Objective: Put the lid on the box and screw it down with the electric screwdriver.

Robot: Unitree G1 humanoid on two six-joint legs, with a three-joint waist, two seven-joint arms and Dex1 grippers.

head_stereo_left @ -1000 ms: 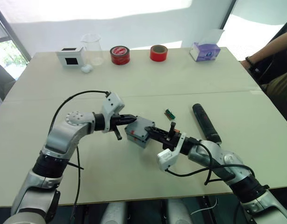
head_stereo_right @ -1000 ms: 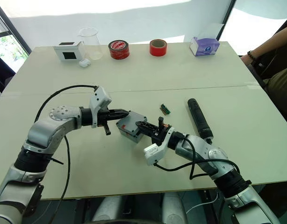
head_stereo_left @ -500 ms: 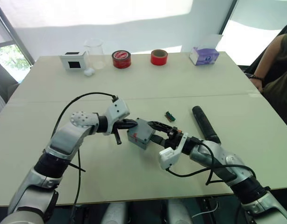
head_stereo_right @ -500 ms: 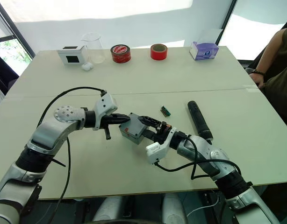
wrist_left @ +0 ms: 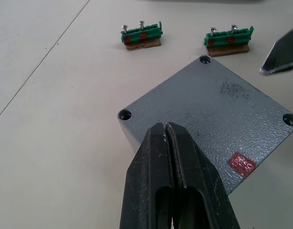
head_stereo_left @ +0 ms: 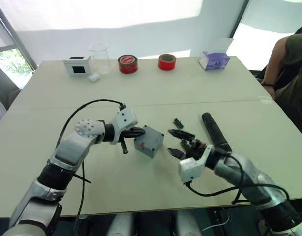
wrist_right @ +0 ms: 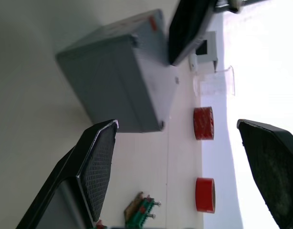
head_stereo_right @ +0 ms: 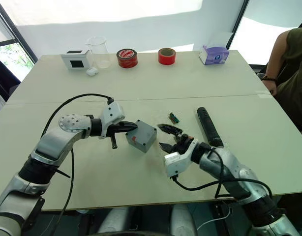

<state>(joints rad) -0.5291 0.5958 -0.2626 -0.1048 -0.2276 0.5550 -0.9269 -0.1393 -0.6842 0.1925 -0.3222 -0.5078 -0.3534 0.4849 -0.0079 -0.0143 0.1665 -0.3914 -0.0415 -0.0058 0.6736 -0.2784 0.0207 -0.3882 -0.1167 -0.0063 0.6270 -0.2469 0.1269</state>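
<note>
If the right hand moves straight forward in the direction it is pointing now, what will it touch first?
Most likely the box. The right hand is open and points toward the box's near side wall, with bare table between them. The left hand, shut, rests on the box's far side, so it would come later.

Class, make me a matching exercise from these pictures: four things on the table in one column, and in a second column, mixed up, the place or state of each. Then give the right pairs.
Things:
1. box
2. electric screwdriver
3. left gripper
4. right gripper

Places or states:
A. fingers spread open, near the box
B. lying flat on the table, beside the right arm
C. fingers closed, tips at the box
D. between the two grippers

Pairs: 1-D, 2-B, 3-C, 4-A
</note>
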